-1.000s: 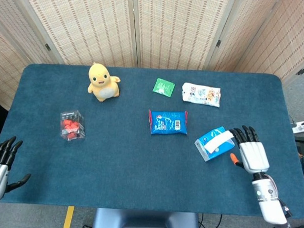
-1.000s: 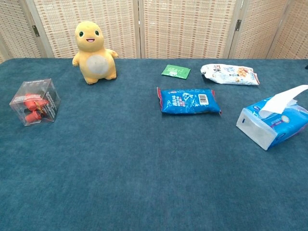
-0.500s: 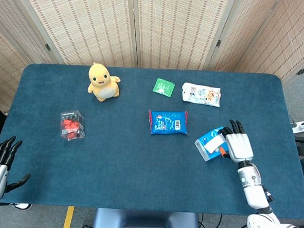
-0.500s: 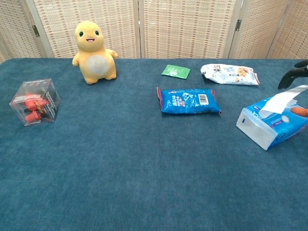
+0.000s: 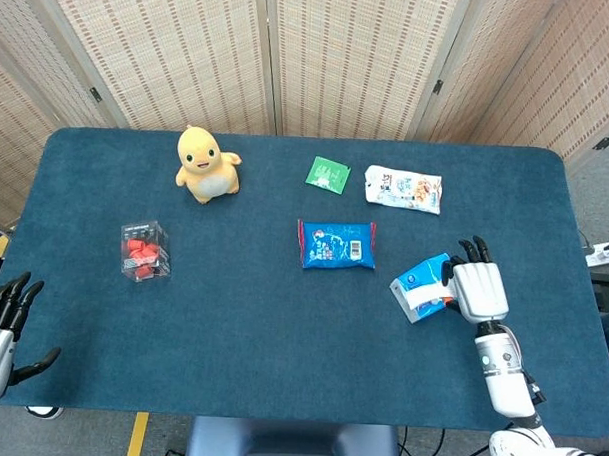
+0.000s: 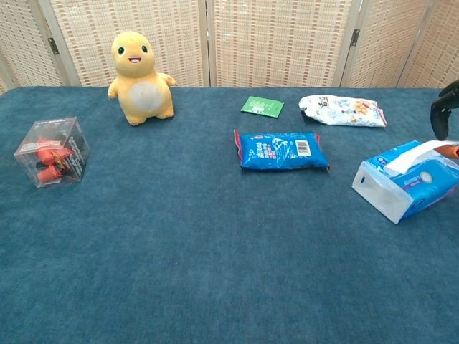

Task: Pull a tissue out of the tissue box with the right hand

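The blue tissue box [image 5: 420, 286] lies flat, opening up, at the right of the table, also seen as the tissue box [image 6: 401, 188] in the chest view. A white tissue [image 6: 418, 154] sticks out of its top and lies flattened toward the right. My right hand [image 5: 479, 291] hovers back-up over the box's right end and hides the tissue there. In the chest view only its dark fingers [image 6: 442, 113] and an orange thumb tip [image 6: 452, 150] show, at the tissue's far end; a pinch cannot be made out. My left hand [image 5: 1, 322] hangs off the table's front left with fingers spread, holding nothing.
A blue snack pack [image 5: 336, 244] lies left of the box. Behind are a white packet [image 5: 403, 187] and a green sachet [image 5: 327, 174]. A yellow plush toy [image 5: 205, 164] and a clear cube with red pieces [image 5: 145, 250] stand on the left.
My right hand moved left from beside the box to over its right end. The tissue, upright before, now lies pressed flat. The left hand stayed put.
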{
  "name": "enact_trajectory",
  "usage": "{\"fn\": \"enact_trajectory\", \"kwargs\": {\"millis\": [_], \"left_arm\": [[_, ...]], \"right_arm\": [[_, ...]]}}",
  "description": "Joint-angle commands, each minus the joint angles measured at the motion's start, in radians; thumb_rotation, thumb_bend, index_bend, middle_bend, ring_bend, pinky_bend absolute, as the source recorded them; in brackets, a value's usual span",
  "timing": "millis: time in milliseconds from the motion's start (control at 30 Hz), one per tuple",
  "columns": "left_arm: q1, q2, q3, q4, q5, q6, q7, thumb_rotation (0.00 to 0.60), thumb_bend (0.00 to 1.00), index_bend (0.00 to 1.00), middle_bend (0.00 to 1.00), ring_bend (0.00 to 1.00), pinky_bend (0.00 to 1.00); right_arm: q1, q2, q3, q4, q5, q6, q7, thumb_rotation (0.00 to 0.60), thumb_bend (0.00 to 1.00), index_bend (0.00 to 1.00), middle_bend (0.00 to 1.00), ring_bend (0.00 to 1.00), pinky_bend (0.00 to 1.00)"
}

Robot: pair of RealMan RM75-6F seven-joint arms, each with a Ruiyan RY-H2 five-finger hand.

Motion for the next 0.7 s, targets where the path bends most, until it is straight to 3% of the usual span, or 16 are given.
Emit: {"fn": "enact_trajectory", "kwargs": {"millis": [33, 233, 367, 500, 700], "left_arm": [[0.000, 0.000, 0.000, 0.000, 0.001, 0.001, 0.001, 0.600, 0.25, 0.00, 0.00, 0.00, 0.14], [0.001, 0.000, 0.000, 0.000, 0.001, 0.002, -0.001, 0.600, 0.24, 0.00, 0.00, 0.00, 0.14], [0.001, 0.000, 0.000, 0.000, 0.003, 0.004, 0.000, 0.600, 0.25, 0.00, 0.00, 0.00, 0.14], [0.000, -0.001, 0.002, -0.001, 0.004, 0.002, 0.007, 0.600, 0.25, 0.00, 0.00, 0.00, 0.14], [0.000, -0.006, 0.006, -0.001, 0.010, -0.001, 0.021, 0.600, 0.25, 0.00, 0.00, 0.00, 0.14]], "right_arm": [[-0.020, 0.059, -0.001, -0.089, -0.057, 0.066, 0.010, 0.600, 0.31, 0.65, 0.53, 0.16, 0.11], [-0.064, 0.151, -0.024, -0.232, -0.176, 0.175, 0.050, 0.600, 0.31, 0.66, 0.53, 0.16, 0.11], [-0.111, 0.197, -0.066, -0.294, -0.299, 0.271, 0.100, 0.600, 0.31, 0.66, 0.54, 0.16, 0.11], [-0.163, 0.211, -0.132, -0.295, -0.401, 0.341, 0.140, 0.600, 0.31, 0.66, 0.54, 0.16, 0.11], [-0.215, 0.199, -0.231, -0.244, -0.472, 0.343, 0.173, 0.600, 0.30, 0.66, 0.53, 0.16, 0.11]]}}
